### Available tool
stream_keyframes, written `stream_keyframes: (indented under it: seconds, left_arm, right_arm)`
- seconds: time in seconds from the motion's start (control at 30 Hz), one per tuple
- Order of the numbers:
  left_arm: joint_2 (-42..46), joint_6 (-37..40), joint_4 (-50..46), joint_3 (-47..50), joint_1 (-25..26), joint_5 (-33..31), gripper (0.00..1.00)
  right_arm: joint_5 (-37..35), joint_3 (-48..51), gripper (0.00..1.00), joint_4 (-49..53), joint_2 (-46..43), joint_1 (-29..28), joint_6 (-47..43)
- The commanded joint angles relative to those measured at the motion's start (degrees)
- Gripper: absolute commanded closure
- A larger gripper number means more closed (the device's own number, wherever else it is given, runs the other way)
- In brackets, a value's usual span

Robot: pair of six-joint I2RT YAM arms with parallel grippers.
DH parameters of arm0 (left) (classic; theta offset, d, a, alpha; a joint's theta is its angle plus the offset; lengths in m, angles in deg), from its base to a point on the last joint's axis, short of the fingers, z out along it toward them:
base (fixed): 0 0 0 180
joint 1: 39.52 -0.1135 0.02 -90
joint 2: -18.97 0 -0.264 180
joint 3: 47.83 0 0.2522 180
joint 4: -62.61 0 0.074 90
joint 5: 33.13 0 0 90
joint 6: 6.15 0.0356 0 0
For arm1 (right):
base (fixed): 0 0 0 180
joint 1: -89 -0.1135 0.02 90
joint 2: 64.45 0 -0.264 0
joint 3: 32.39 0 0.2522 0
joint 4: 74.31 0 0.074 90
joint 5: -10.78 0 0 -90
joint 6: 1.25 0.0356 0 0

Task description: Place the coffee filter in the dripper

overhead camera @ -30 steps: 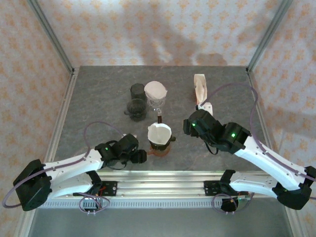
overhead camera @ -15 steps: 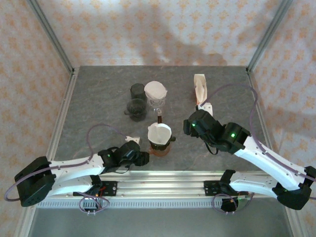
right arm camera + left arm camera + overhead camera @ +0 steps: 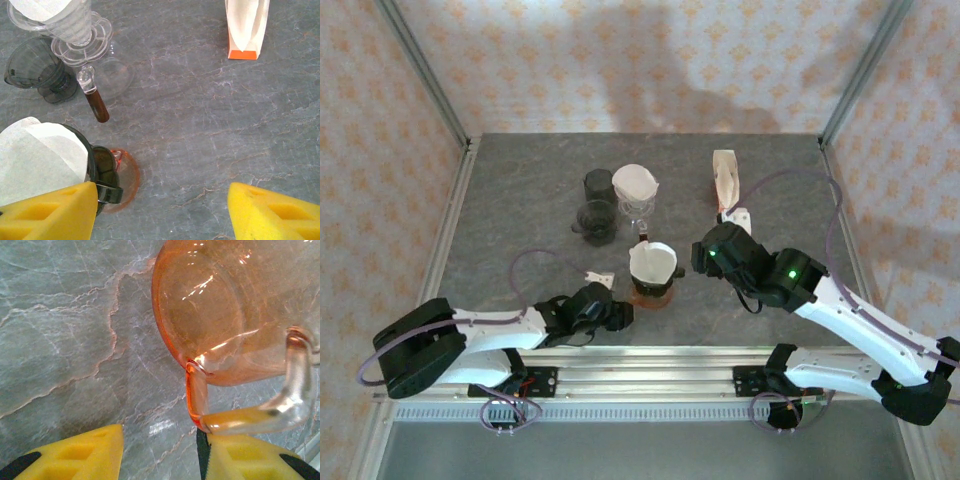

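Filter of white paper, cone-shaped point(image 3: 35, 160), sits inside the black plastic dripper point(image 3: 100, 170), which stands on the orange glass server point(image 3: 210, 315). Beside that server the left gripper point(image 3: 160, 442) has its jaws parted, one yellow pad touching the server's handle. Right of the server, the right gripper point(image 3: 162, 210) hangs with jaws wide apart, holding nothing.

Bare table point(image 3: 505, 205) right of the dripper point(image 3: 652, 283); cups point(image 3: 597, 216) crowd behind it.
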Motion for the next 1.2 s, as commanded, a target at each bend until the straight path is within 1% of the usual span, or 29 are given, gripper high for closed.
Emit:
stream_keyframes:
  seconds: [0.0, 0.2, 0.37, 0.5, 0.7, 0.8, 0.9, 0.97, 1.17]
  left_arm:
    - [-2.8, 0.2, 5.5, -2.2, 0.2, -1.3, 0.57]
    - [-9.5, -0.1, 10.4, -5.7, -1.8, 1.3, 0.59]
    - [-11.2, 0.4, 11.1, -7.9, -2.7, 2.2, 0.6]
    - [-10.0, 0.8, 7.5, -9.4, -2.7, 2.3, 0.6]
    - [-5.4, 1.2, -3.3, -9.1, -2.6, 1.7, 0.6]
    - [-3.3, 1.1, -5.1, -7.9, -2.6, 1.5, 0.6]
    - [-3.3, 1.3, -4.1, -7.5, -2.6, 1.1, 0.6]
    - [-4.0, 1.3, -1.6, -7.4, -2.6, 0.8, 0.6]
    - [-8.7, 0.8, 4.5, -9.0, -2.6, 1.3, 0.61]
  right_arm:
    - [-2.6, 0.8, 0.3, 1.1, -1.3, 0.3, 0.8]
    - [-3.0, 1.0, 0.31, 1.4, -1.7, 0.4, 0.9]
    - [-3.2, 1.1, 0.3, 1.8, -1.9, 0.5, 0.8]
    - [-3.3, 1.1, 0.3, 1.7, -1.9, 0.6, 0.6]
    - [-2.8, 1.4, 0.3, 1.0, -1.6, 0.8, 0.3]
    - [-2.3, 1.6, 0.3, 0.2, -1.4, 0.9, 0.3]
    - [-1.9, 1.6, 0.3, -0.3, -1.3, 0.9, 0.5]
    - [-1.9, 1.6, 0.3, -0.3, -1.3, 0.9, 0.5]
    - [-2.0, 1.6, 0.3, 0.8, -1.6, 0.9, 1.0]
